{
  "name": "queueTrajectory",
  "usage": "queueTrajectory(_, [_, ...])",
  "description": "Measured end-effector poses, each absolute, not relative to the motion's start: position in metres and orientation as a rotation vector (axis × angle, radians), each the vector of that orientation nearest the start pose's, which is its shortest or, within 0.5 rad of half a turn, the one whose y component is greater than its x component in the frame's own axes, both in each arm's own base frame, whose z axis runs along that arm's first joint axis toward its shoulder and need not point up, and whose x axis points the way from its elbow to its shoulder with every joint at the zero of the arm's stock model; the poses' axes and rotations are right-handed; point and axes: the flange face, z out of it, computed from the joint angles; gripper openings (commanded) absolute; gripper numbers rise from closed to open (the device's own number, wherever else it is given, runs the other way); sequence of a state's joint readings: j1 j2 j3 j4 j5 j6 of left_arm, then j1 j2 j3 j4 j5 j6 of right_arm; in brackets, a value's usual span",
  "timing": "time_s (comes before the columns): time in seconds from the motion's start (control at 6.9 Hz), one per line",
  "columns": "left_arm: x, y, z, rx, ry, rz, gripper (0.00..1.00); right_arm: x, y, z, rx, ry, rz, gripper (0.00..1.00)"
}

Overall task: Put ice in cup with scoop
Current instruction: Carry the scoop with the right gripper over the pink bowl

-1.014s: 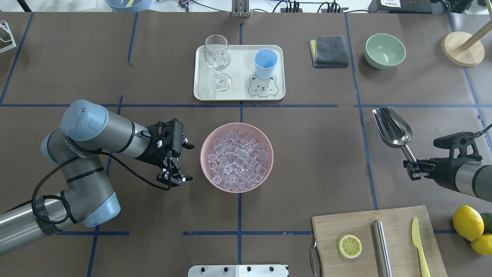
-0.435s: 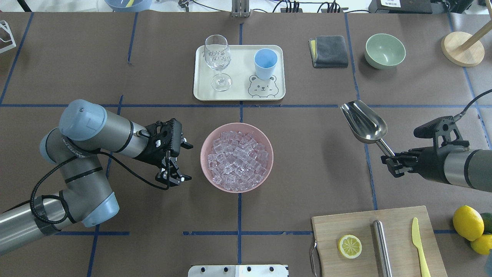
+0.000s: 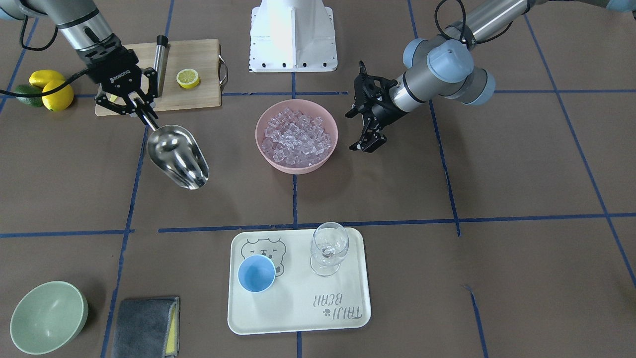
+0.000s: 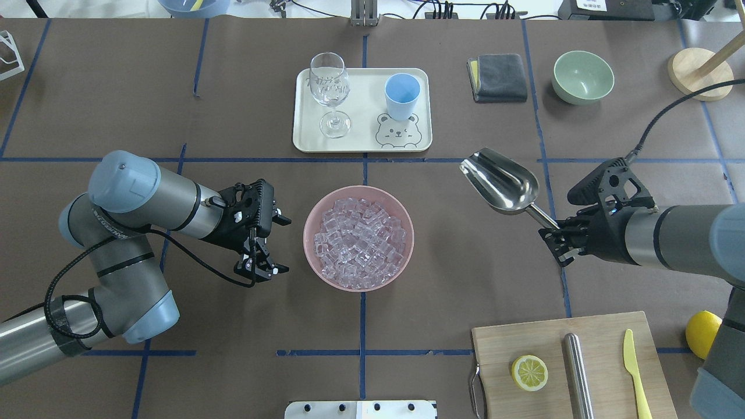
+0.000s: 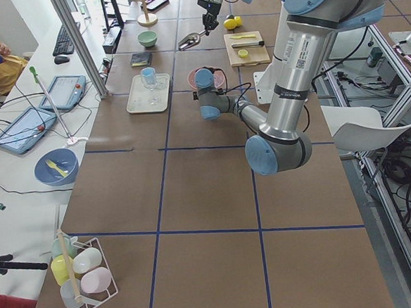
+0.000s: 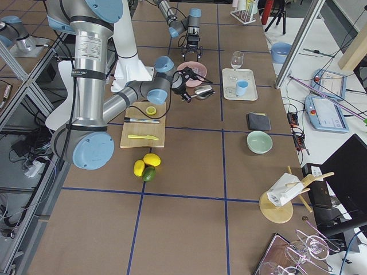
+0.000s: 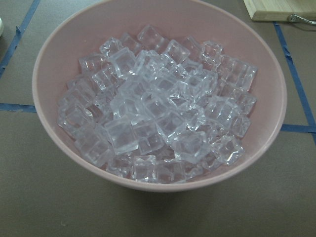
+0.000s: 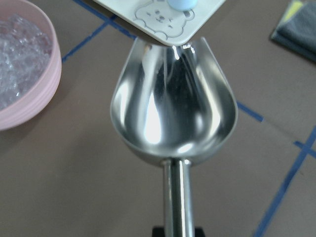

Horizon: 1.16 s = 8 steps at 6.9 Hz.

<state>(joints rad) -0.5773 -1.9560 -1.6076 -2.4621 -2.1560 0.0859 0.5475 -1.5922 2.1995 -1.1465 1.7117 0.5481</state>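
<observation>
A pink bowl (image 4: 401,218) at mid-table holds many clear ice cubes (image 4: 358,244), also filling the left wrist view (image 7: 158,123). My right gripper (image 4: 557,234) is shut on the rod handle of the empty steel scoop (image 4: 502,181), held above the table right of the bowl, mouth toward the tray; the trough shows in the right wrist view (image 8: 173,103) and the front view (image 3: 176,156). The light-blue cup (image 4: 401,95) stands empty on a cream tray (image 4: 364,142) behind the bowl. My left gripper (image 4: 262,269) is open and empty, just left of the bowl.
A wine glass (image 4: 329,87) stands on the tray beside the cup. A grey cloth (image 4: 498,77) and green bowl (image 4: 582,75) lie far right. A cutting board (image 4: 524,334) with lemon slice, steel cylinder and yellow knife sits front right, a lemon (image 4: 701,333) beside it.
My right arm has carried the scoop leftward toward the pink bowl, turning its mouth more to the left. My left arm has barely moved.
</observation>
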Motion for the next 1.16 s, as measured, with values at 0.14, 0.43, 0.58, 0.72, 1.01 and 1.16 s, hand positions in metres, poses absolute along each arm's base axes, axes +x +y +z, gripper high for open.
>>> queueTrajectory(0.14, [0.479, -0.406, 0.321, 1.003, 1.087, 1.273, 1.0, -0.344, -0.335, 0.279, 0.623, -0.787, -0.586, 0.0])
queueTrajectory(0.43, [0.477, -0.409, 0.321, 1.006, 1.082, 1.268, 1.0, -0.374, -0.324, 0.202, 0.589, -0.742, -0.688, 0.0])
queueTrajectory(0.58, [0.476, -0.41, 0.321, 1.007, 1.079, 1.265, 1.0, -0.382, -0.32, 0.179, 0.573, -0.728, -0.721, 0.0])
queueTrajectory(0.72, [0.475, -0.412, 0.321, 1.008, 1.076, 1.262, 1.0, -0.385, -0.32, 0.16, 0.552, -0.689, -0.772, 0.0])
queueTrajectory(1.01, [0.475, -0.414, 0.324, 1.005, 1.07, 1.258, 1.0, -0.384, -0.319, 0.124, 0.486, -0.561, -0.924, 0.0])
queueTrajectory(1.16, [0.475, -0.414, 0.325, 1.003, 1.069, 1.258, 1.0, -0.385, -0.32, 0.114, 0.428, -0.491, -0.995, 0.0])
